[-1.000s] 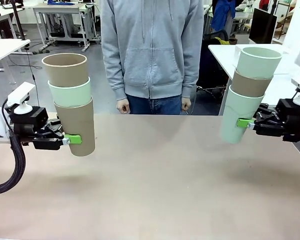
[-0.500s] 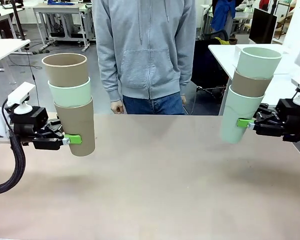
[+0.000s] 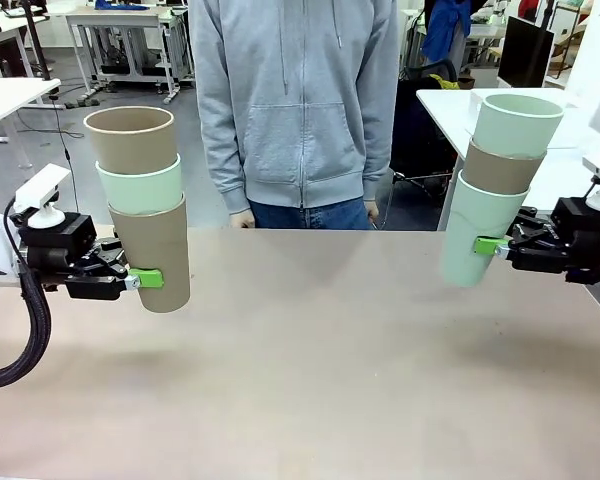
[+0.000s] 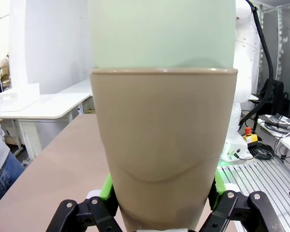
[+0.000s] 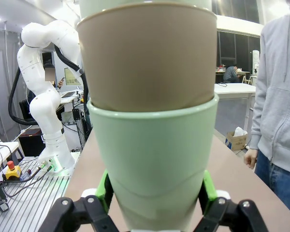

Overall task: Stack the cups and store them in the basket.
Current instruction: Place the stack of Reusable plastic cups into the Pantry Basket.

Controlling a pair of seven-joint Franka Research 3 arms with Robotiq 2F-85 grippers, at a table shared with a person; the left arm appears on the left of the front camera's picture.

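Note:
My left gripper (image 3: 145, 278) is shut on a stack of three cups (image 3: 140, 205), tan at the bottom, mint in the middle, tan on top, held above the table at the left. The left wrist view shows the tan bottom cup (image 4: 164, 145) between the green pads. My right gripper (image 3: 488, 246) is shut on a second stack of three cups (image 3: 500, 180), mint, tan, mint from bottom to top, lifted at the right. In the right wrist view the mint bottom cup (image 5: 154, 164) sits between the pads. The basket is out of view.
A person in a grey hoodie (image 3: 295, 100) stands at the far edge of the brown table (image 3: 310, 360), hands low by the edge. White tables stand behind at the left and right.
The person has shifted slightly at the far edge and the hands have dropped lower. Both arms and their stacks have stayed still.

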